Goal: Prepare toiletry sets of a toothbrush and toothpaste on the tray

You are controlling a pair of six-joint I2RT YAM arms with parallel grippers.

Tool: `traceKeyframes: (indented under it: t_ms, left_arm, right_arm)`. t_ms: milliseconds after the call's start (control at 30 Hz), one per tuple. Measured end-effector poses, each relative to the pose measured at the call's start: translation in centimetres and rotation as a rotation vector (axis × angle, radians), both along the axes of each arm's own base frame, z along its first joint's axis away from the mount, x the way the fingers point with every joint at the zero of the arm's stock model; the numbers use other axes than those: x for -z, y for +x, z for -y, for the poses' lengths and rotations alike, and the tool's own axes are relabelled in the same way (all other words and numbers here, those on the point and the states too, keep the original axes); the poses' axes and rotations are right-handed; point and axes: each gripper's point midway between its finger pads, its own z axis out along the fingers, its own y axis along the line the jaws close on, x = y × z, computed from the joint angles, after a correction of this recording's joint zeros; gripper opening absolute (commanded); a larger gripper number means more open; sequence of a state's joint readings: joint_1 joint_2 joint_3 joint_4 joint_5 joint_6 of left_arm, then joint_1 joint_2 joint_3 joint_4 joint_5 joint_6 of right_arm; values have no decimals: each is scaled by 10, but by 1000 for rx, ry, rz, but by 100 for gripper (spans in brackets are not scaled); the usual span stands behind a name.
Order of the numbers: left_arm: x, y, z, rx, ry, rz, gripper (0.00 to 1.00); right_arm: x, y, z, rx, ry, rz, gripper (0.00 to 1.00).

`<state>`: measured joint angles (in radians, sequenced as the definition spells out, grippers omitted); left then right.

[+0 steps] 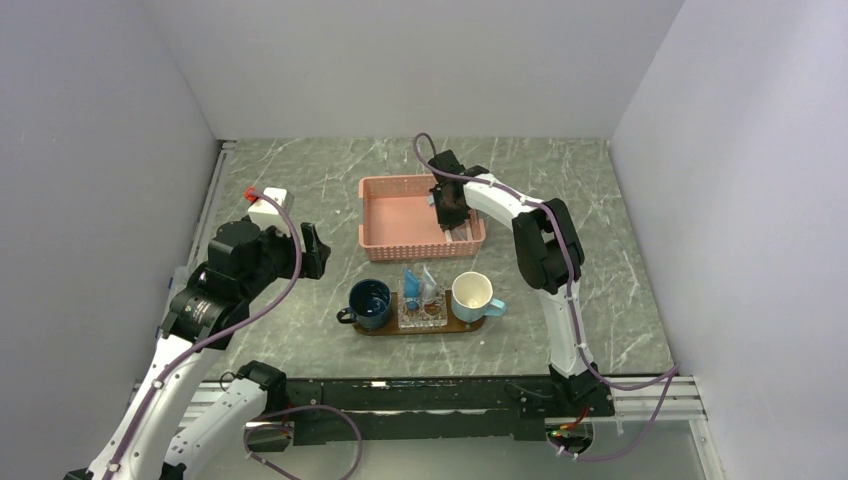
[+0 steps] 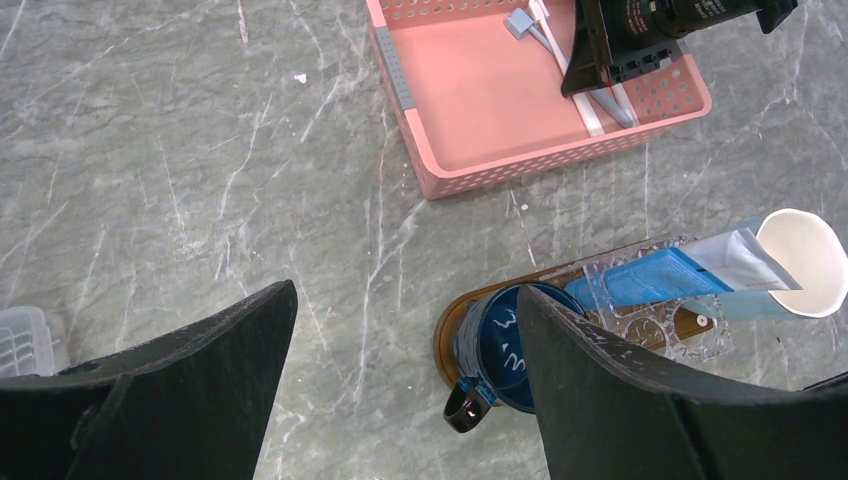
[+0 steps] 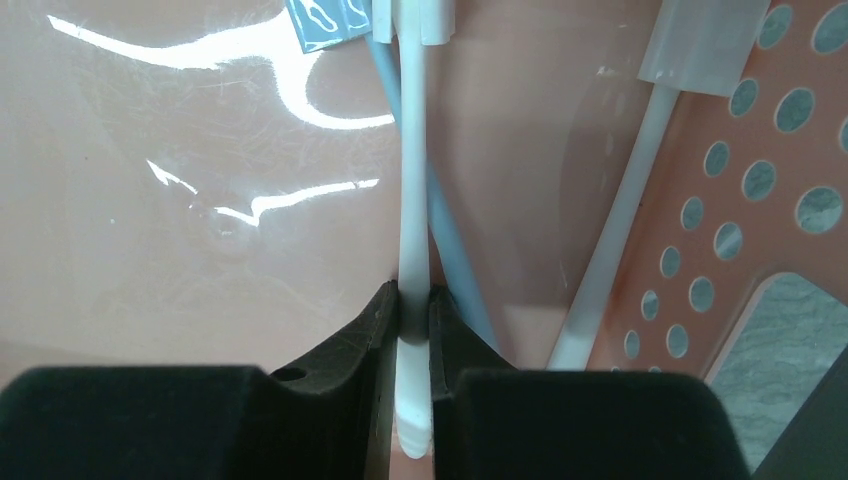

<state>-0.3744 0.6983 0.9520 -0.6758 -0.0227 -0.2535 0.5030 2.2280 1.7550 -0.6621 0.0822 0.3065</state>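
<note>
**Right wrist view.** The toothbrush (image 3: 413, 200) runs off the top edge, so we cannot see its far end. A second white handle (image 3: 610, 250) is cut off likewise.

**Left wrist view.** The right arm (image 2: 650, 30) covers part of the basket's (image 2: 480, 170) contents, and a dark mug (image 2: 500, 350) hides much of the tray (image 2: 443, 345).

**Top view.** We find the toothpaste (image 1: 411, 284) in the clear dish.

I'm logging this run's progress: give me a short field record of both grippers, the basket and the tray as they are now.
right gripper: shut on a white toothbrush handle, inside the pink basket
left gripper: open, holding nothing, above the table, left of the tray
basket contents: other toothbrushes lying by its wall
on tray: dark blue mug, clear dish, light blue mug
toothpaste tube: blue, leaning in the clear dish
toothbrush on tray: none visible
</note>
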Motion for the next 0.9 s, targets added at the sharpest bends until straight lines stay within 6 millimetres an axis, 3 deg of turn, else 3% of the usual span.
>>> traceKeyframes:
  t_ms: [267, 400, 500, 733, 900]
  left_arm:
    - [0, 0, 0, 0, 0, 0, 87]
    - [0, 0, 0, 0, 0, 0, 87]
    - [0, 0, 0, 2, 0, 0, 87]
    - [0, -2, 4, 23, -8, -3, 87]
    - [1, -3, 12, 66, -23, -9, 87]
  right_arm:
    - [-2, 1, -1, 0, 8, 5, 0]
    - [-16, 2, -1, 1, 22, 30, 0]
    - [-41, 1, -1, 5, 46, 71, 0]
    - [-118, 0, -1, 13, 139, 227, 0]
    - [-149, -7, 1, 12, 195, 302, 0]
